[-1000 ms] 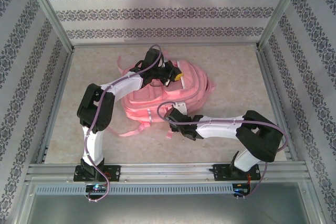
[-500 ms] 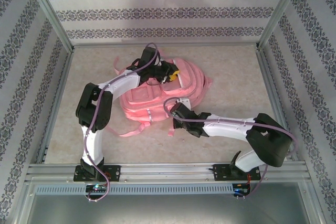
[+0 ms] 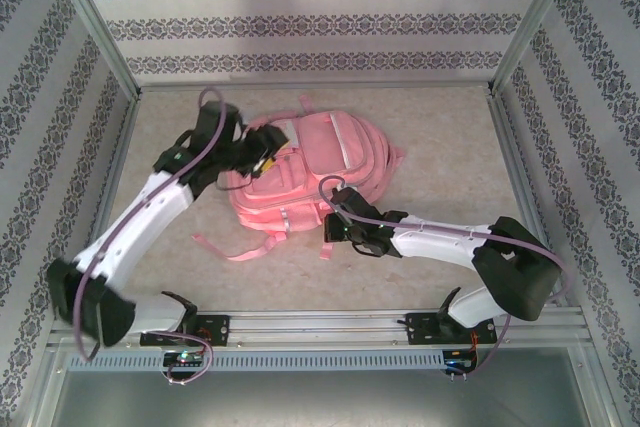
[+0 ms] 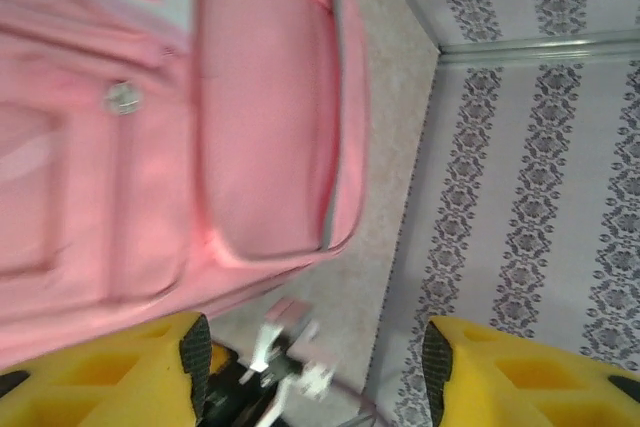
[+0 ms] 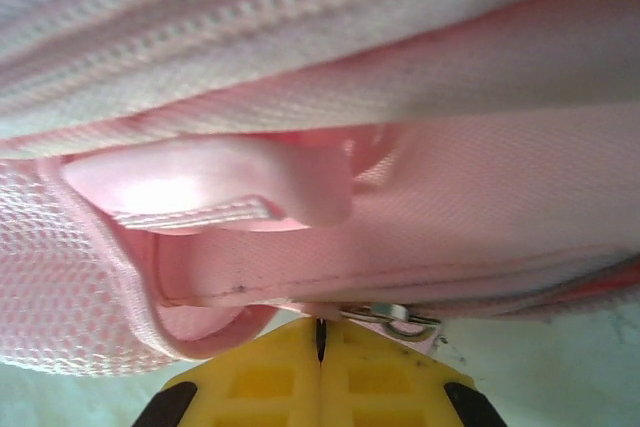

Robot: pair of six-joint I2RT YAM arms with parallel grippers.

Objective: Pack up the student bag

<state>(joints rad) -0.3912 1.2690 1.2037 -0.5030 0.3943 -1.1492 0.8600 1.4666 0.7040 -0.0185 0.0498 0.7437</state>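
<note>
The student bag [image 3: 320, 162], a big soft pink backpack, lies flat in the middle of the table with its straps trailing toward me. My left gripper [image 3: 263, 160] hovers at the bag's left edge. In the left wrist view that gripper [image 4: 315, 362] stands open with nothing between its yellow fingers [image 4: 195, 357], and the student bag [image 4: 150, 127] sits beyond them. My right gripper [image 3: 336, 219] is pressed against the bag's near edge. The right wrist view has this gripper [image 5: 320, 332] shut on a thin pink zip tab beside a metal ring [image 5: 395, 317], under the bag's fabric [image 5: 400, 197].
Patterned walls and metal frame posts enclose the table on three sides. An aluminium rail [image 3: 320, 325] runs along the near edge by the arm bases. A loose pink strap [image 3: 245, 250] lies on the tabletop in front of the bag. Bare tabletop [image 3: 450, 147] lies right of the bag.
My left arm has swung from the bag's top over to its left side, and its gripper has opened. My right gripper has shut at the bag's near edge.
</note>
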